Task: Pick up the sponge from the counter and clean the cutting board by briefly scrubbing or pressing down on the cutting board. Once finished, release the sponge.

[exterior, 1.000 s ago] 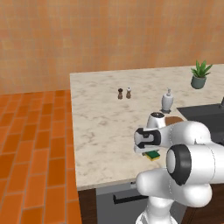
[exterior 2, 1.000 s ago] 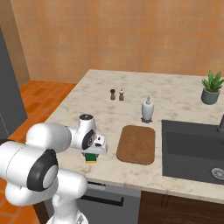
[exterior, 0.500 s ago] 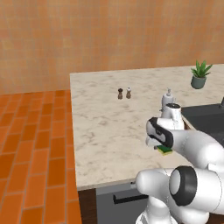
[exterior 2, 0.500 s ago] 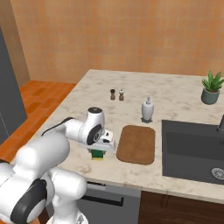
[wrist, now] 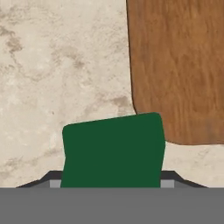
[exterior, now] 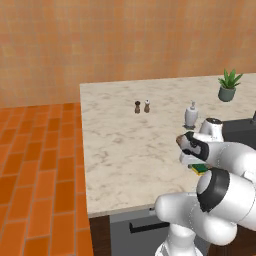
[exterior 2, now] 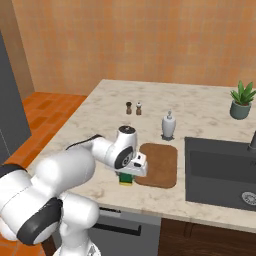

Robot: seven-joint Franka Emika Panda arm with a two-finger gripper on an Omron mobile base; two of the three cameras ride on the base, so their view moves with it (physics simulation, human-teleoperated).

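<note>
The sponge (wrist: 113, 151) is a small block with a dark green scrub face on top, its corners rounded; in the right base view a yellow foam layer shows beneath the green (exterior 2: 126, 180). It is held above the front of the beige marble surface (exterior 2: 95, 145), just beside the near left corner of the brown wooden cutting board (exterior 2: 159, 164), off the board itself. In the hand view the board (wrist: 179, 65) fills the upper right and the sponge's green face lies below its rounded corner, over bare marble.

The fingers (wrist: 168, 177) show as dark tips at either side of the sponge, flanking it closely and apparently gripping it, though contact is hidden at the frame's lower edge. In the left base view the sponge (exterior: 200, 169) peeks out green and yellow under the hand.
</note>
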